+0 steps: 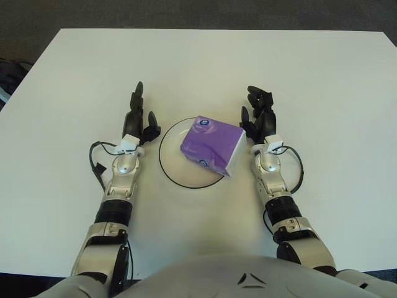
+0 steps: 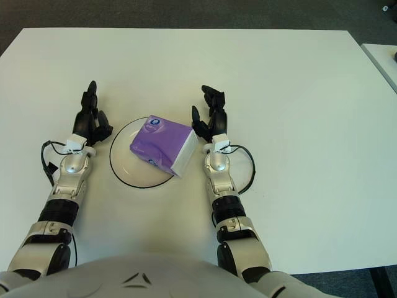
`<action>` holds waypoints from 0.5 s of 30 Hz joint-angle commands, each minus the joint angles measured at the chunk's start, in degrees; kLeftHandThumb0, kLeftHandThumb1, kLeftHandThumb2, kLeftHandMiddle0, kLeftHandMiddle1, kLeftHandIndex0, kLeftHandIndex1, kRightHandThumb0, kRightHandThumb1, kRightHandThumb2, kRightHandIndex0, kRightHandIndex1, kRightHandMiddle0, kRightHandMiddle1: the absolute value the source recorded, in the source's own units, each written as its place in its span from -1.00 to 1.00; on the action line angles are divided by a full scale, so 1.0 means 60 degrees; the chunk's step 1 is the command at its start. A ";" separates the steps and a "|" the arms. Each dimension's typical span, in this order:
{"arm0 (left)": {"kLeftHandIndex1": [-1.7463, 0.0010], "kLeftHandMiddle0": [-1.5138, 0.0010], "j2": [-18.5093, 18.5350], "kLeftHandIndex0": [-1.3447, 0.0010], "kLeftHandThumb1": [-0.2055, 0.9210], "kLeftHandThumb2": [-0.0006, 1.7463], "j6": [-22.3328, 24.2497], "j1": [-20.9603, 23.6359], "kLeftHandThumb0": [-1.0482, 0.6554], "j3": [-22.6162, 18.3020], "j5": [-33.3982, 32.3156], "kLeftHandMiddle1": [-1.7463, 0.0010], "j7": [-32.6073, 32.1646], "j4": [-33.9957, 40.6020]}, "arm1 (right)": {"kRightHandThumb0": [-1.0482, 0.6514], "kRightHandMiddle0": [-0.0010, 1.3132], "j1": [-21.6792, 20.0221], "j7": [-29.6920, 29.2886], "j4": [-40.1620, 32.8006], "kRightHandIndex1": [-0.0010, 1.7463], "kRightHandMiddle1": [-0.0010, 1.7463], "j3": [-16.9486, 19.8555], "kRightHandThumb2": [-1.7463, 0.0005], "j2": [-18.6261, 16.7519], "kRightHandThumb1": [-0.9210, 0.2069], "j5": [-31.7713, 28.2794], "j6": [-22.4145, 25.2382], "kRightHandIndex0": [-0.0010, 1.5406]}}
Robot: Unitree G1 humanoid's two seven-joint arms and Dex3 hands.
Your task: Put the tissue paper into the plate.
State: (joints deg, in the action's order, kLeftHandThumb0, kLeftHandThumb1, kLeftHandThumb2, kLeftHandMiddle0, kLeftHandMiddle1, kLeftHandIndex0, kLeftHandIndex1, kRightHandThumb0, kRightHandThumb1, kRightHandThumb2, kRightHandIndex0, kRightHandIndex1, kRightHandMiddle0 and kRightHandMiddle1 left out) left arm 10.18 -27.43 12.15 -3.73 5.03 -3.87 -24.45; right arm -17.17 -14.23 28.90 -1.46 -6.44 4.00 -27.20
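My left hand [image 1: 138, 116] shows just left of the plate [image 1: 166, 166], apart from its dark rim, with the fingers stretched out straight toward the far side of the table [image 1: 322, 68] and nothing between them. Moving right, the plate sits between my two hands, and the tissue paper [image 1: 212, 144] lies in it: a purple pack with a white end face, tipped a little and turned so that its long axis runs on a diagonal from the far left to the near right. Most of the pack is over the plate, but its near right corner reaches out over the rim on the side of my right hand. Further right, my right hand [image 1: 258, 115] shows just beside that white end of the pack, fingers loosely spread and gripping nothing; I cannot tell whether the base of the thumb touches the pack or merely stands close to it. So the pack lies to the right of my left hand, across the plate's rim, and immediately left of my right hand, which is plainly the nearer of the two. I judge the placing as good as done; what remains is to draw both hands clear, the right one outward, away from the pack, so as not to drag that overhanging corner.
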 commanded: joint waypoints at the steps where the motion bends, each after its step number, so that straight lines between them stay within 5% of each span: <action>1: 0.78 0.95 -0.0185 1.00 1.00 0.16 0.0393 -0.1585 -0.78 0.0276 0.0143 0.99 0.0231 -0.0797 | -0.45 -1.00 0.1981 0.0005 0.1575 -0.27 0.14 0.0174 0.26 0.0281 -0.85 0.0112 0.0743 -0.75; 15: 0.81 0.94 -0.0172 1.00 1.00 0.14 0.0191 -0.1417 -0.81 0.0254 0.0381 0.99 -0.0163 -0.1273 | -0.44 -1.00 0.1939 -0.0058 0.1635 -0.27 0.17 0.0172 0.27 0.0251 -0.83 0.0115 0.0727 -0.75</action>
State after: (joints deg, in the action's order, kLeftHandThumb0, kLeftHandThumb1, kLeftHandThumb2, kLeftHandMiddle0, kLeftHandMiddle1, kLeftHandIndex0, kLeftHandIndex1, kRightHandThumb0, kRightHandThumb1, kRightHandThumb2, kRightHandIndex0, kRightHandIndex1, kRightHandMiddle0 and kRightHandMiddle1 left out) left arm 10.40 -27.61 11.82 -3.55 5.18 -3.83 -24.50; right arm -17.16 -14.40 28.99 -1.51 -6.46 4.00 -27.18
